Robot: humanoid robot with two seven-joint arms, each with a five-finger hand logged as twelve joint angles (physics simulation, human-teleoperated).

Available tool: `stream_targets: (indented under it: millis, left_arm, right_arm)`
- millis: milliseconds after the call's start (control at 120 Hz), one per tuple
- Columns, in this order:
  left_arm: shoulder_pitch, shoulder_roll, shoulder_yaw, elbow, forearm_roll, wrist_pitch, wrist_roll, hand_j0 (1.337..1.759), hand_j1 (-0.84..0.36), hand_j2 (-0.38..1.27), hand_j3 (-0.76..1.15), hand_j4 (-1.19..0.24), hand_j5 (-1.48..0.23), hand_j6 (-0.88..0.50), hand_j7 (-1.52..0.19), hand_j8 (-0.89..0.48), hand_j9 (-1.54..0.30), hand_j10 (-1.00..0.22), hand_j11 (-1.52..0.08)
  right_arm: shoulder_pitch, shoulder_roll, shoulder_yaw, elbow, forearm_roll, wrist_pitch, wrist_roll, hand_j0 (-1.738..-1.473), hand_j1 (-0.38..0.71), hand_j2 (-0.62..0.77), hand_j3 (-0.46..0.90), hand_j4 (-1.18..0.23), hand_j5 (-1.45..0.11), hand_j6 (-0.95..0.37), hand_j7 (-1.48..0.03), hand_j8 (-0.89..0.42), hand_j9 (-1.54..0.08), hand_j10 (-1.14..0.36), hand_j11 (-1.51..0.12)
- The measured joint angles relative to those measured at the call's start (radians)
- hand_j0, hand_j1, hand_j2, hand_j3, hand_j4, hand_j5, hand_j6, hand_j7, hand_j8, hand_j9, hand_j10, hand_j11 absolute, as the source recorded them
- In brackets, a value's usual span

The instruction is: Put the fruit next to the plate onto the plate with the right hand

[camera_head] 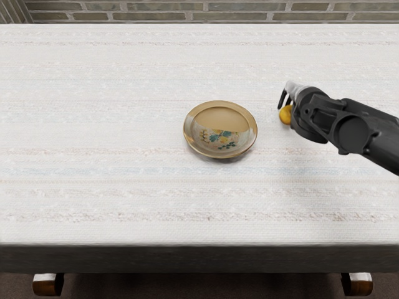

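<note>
White woven cloth covers the table (pixel 93 187) from edge to edge. I see nothing on its left half, and no left arm shows anywhere. Near the middle the plate (pixel 218 115) lies flat, a shallow golden-brown dish with a painted flower motif toward its near side. To the right of it, with a strip of bare cloth between it and the rim, is the fruit (pixel 285 114). It is a small yellow-orange lump resting on the table, not on the plate. The right robot hand (pixel 292 99) sits directly against it, carried on a dark arm (pixel 355 128) that comes in from the right.

I'd judge the fruit to be light, rounded and fairly firm, with a smooth skin that could slip or roll. The sensible hold is across its widest part from opposite sides, with a modest squeeze. The plate looks glossy and shallow, so the fruit may roll when it is set down there.

Only a sliver of the fruit shows, because the robot hand and wrist cover the rest, and I can't say what kind it is. I also can't tell whether the robot hand is clasping it or merely resting beside it. The right edge cuts the arm off.
</note>
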Motion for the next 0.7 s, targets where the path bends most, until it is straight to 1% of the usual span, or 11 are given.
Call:
stream_targets:
  millis: [108,250,392,517,592,700]
  left_arm:
    - [0.000,0.000,0.000,0.000,0.000,0.000,0.000,1.658,0.33,0.00,0.00,-0.02,-0.03,-0.02,-0.03,-0.02,-0.03,-0.02,-0.03]
    - [0.000,0.000,0.000,0.000,0.000,0.000,0.000,1.658,0.33,0.00,0.00,-0.02,-0.03,-0.02,-0.03,-0.02,-0.03,-0.02,-0.03]
    - [-0.001,0.000,0.000,0.000,0.000,0.000,0.000,1.658,0.33,0.00,0.00,-0.02,-0.03,-0.02,-0.03,-0.02,-0.03,-0.02,-0.03]
    - [0.000,0.000,0.000,0.000,0.000,0.000,0.000,1.658,0.33,0.00,0.00,-0.02,-0.03,-0.02,-0.03,-0.02,-0.03,-0.02,-0.03]
    - [0.001,0.000,0.000,0.000,0.000,0.000,0.000,1.658,0.33,0.00,0.00,-0.02,-0.03,-0.02,-0.03,-0.02,-0.03,-0.02,-0.03]
    - [0.001,0.000,0.000,0.000,0.000,0.000,0.000,1.658,0.33,0.00,0.00,-0.02,-0.03,-0.02,-0.03,-0.02,-0.03,-0.02,-0.03]
  right_arm:
    - [0.023,0.000,-0.001,0.008,0.025,0.014,0.000,-1.656,0.22,0.30,0.00,-0.68,-0.96,-0.51,-0.92,-0.48,-0.96,-0.68,-0.97]
    - [0.043,-0.002,-0.001,0.043,0.038,0.028,0.000,-1.656,0.22,0.29,0.00,-0.68,-0.96,-0.51,-0.92,-0.49,-0.96,-0.68,-0.96]
    - [0.051,-0.062,0.018,0.178,0.043,0.031,0.000,-1.658,0.25,0.35,0.00,-0.68,-0.96,-0.50,-0.92,-0.49,-0.96,-0.68,-0.97]
    - [0.054,-0.095,0.048,0.282,0.045,0.035,0.000,-1.658,0.25,0.35,0.00,-0.68,-0.96,-0.49,-0.91,-0.47,-0.96,-0.67,-0.97]
    - [0.054,-0.106,0.065,0.321,0.045,0.040,0.001,-1.658,0.26,0.36,0.00,-0.68,-0.96,-0.48,-0.91,-0.46,-0.97,-0.67,-0.97]
    - [0.052,-0.111,0.076,0.355,0.044,0.044,0.000,-1.658,0.27,0.37,0.00,-0.68,-0.95,-0.49,-0.91,-0.47,-0.96,-0.67,-0.97]
